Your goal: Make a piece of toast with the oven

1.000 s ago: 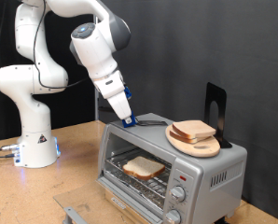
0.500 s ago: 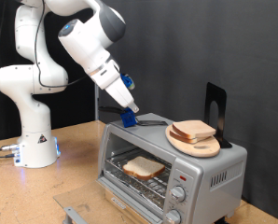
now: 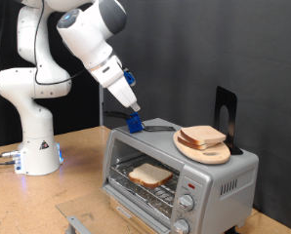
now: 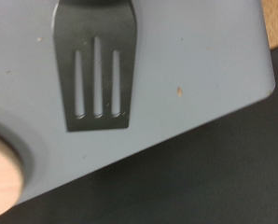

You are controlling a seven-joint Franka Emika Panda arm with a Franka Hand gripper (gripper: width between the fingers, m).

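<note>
The silver oven (image 3: 224, 180) stands at the exterior view's right with its door open. A piece of toast (image 3: 148, 175) lies on the wire rack inside. Two stacked slices rest on a round wooden board (image 3: 216, 153) on the oven's top. A dark slotted spatula (image 3: 161, 125) lies on the oven's top; its blade (image 4: 94, 70) shows at the upper left of the wrist view. My gripper (image 3: 134, 122) hovers just above the oven's top at its far left corner, by the spatula's handle end. Nothing shows between its fingers. The fingers are out of the wrist view.
A black stand (image 3: 225, 110) rises behind the board on the oven. The robot's white base (image 3: 33, 136) stands at the exterior view's left on a wooden table (image 3: 77, 185). The oven's two knobs (image 3: 186, 203) face the front. The board's edge (image 4: 1, 173) shows in the wrist view.
The arm's upper links swung up and to the exterior view's left, tilting the hand more. The fingertips stayed near the oven's top. The spatula and the slices did not move.
</note>
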